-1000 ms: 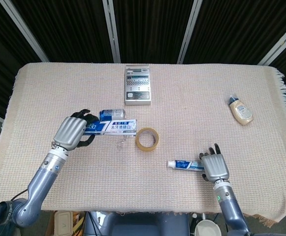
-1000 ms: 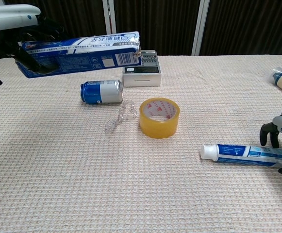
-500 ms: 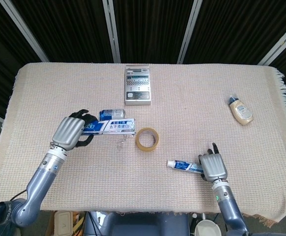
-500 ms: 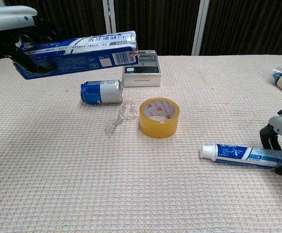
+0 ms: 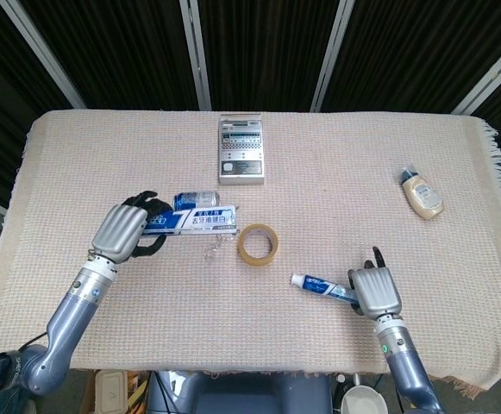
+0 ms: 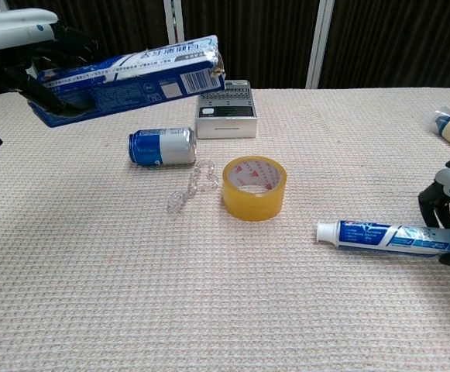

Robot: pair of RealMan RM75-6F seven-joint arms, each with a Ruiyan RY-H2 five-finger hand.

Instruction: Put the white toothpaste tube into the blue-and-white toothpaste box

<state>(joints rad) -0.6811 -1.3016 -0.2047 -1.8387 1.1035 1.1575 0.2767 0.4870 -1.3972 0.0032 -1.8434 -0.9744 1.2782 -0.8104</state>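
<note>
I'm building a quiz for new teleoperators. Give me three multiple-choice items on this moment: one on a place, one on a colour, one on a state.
1. Where does the blue can lie?
A. Beside the lotion bottle
B. On the cloth, below the lifted toothpaste box
C. Inside the tape roll

2. What colour is the tape roll?
A. Yellowish
B. Red
C. Black

3. What state is the toothpaste box in?
A. Flat on the cloth
B. Held off the cloth by the left hand
C. Standing upright on the grey device

Answers:
1. B: the blue can rests under the toothpaste box.
2. A: the tape roll is translucent yellow.
3. B: the left hand grips the box clear of the cloth, while the right hand holds the tail of the toothpaste tube.
</note>
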